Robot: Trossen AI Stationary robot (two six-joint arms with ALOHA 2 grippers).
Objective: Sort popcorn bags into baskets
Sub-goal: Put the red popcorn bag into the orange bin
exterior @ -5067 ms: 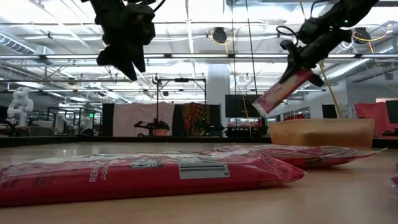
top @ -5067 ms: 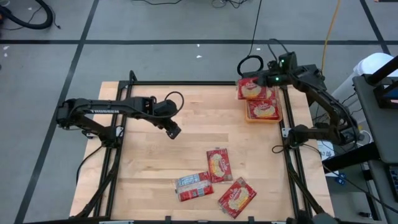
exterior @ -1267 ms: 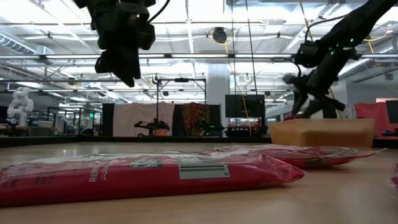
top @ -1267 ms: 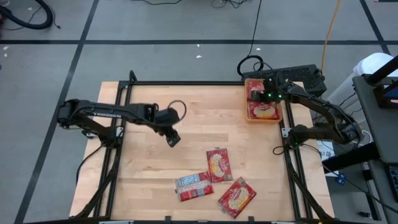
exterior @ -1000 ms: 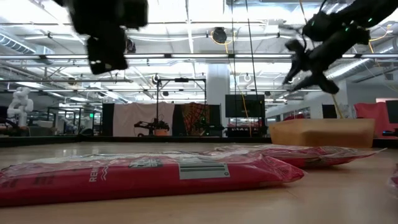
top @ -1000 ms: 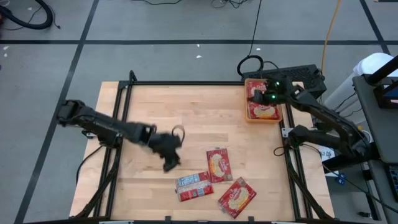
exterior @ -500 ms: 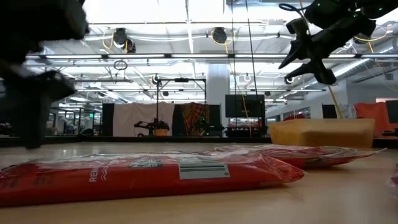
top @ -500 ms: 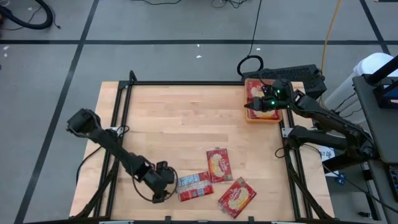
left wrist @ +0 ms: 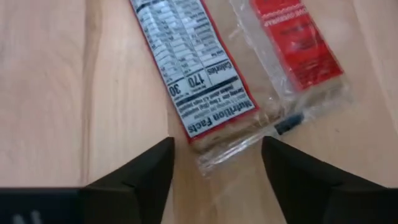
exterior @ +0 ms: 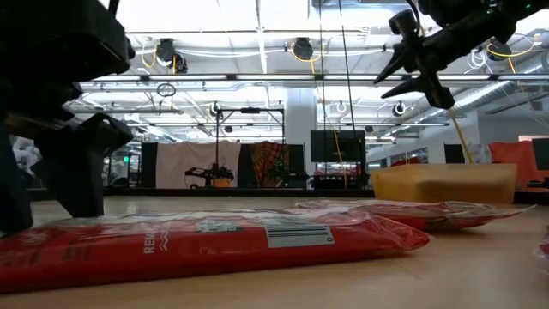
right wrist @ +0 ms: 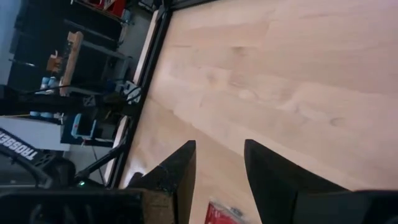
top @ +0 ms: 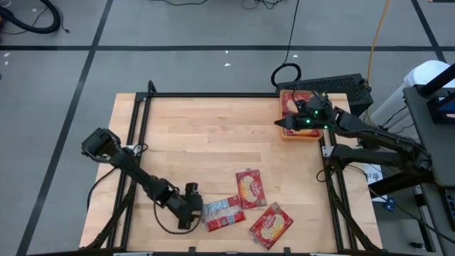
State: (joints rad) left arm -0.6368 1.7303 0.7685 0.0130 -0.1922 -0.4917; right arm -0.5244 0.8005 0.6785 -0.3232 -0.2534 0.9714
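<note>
Over at the far right corner of the counter [top: 185,135]: orange basket [top: 286,134] already loaded with at least two popcorn bags [top: 290,103], so partly done. Three bags left near the front edge: one face-down bag [top: 221,211] showing its nutrition label, one upright bag [top: 249,188] just beyond it, one angled bag [top: 270,225] closest to the front edge (all close together, maybe touching, hard to say). Left tool [top: 188,213] dropped low to the counter right at the end of the face-down bag, fingers spread wide, straddling the sealed end in the left wrist view, not pinching yet. Left arm folded, elbow back behind its base, forearm reaching forward and down. Right tool [top: 286,124] hovering over the basket's near edge, fingers apart, nothing held, pointing out toward the middle of the counter.
</note>
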